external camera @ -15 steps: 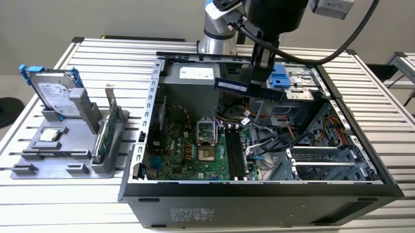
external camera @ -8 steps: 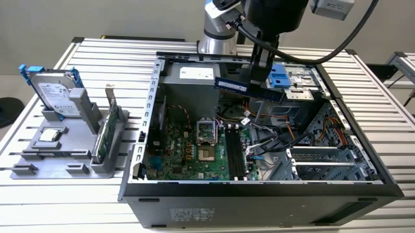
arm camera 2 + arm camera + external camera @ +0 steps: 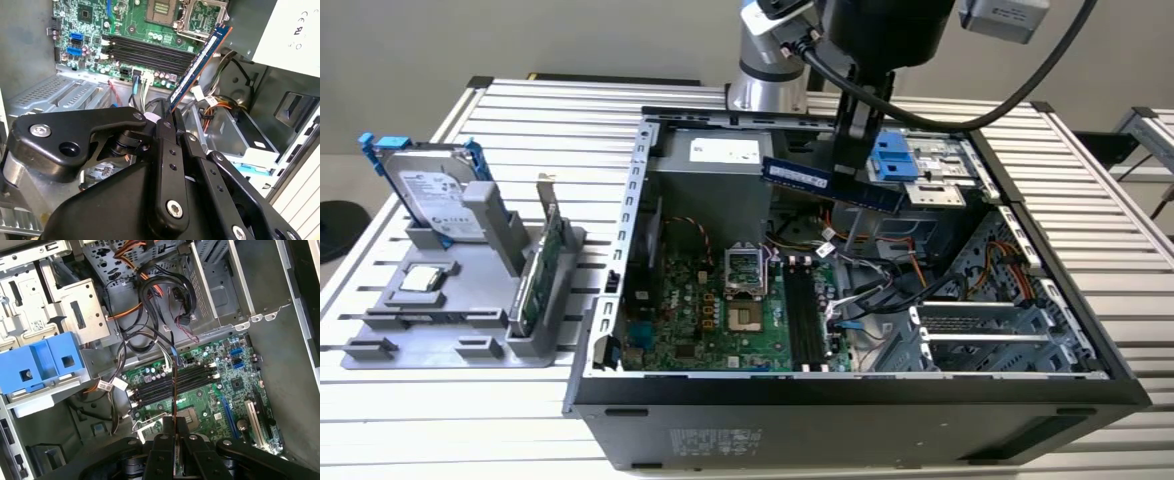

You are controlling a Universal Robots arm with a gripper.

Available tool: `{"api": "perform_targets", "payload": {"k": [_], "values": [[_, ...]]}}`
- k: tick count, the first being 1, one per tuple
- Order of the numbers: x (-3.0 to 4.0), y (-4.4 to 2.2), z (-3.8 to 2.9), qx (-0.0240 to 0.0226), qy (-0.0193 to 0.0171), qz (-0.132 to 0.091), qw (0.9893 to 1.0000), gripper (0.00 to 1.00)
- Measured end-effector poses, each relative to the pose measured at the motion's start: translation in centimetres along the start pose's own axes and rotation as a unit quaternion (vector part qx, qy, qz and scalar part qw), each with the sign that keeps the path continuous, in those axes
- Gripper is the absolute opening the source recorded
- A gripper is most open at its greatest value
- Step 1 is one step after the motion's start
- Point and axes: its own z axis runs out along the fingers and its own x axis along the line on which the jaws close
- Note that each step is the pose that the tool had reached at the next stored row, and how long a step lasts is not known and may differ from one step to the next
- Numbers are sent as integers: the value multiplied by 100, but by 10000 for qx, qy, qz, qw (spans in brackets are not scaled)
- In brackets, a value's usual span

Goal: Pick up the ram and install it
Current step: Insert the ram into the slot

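My gripper (image 3: 851, 176) hangs over the back of the open computer case (image 3: 607, 330) and is shut on the ram (image 3: 821, 181), a long, thin blue stick held roughly level. In the second wrist view the ram (image 3: 200, 62) sticks out from my gripper (image 3: 167, 117) toward the green motherboard (image 3: 90, 20). In the first wrist view the ram (image 3: 174, 390) appears edge-on, rising from my gripper (image 3: 174, 427) across the black memory slots (image 3: 195, 377). Those memory slots (image 3: 803, 322) lie well below the stick, beside the processor socket (image 3: 743, 268).
On the exterior view's left, a grey holder (image 3: 454, 345) carries a silver hard drive with blue rails (image 3: 434, 195), a green card (image 3: 550, 255) and a small chip (image 3: 424, 281). Loose cables (image 3: 160, 295), a blue drive bracket (image 3: 40, 365) and metal bays (image 3: 994, 335) crowd the case.
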Motion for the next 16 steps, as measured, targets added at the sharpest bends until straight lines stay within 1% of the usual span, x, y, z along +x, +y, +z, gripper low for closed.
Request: {"api": "perform_targets", "payload": {"k": [8,16], "values": [[0,0,0,12,-4,186,9998,0],[0,0,0,25,-9,375,9993,0]]}}
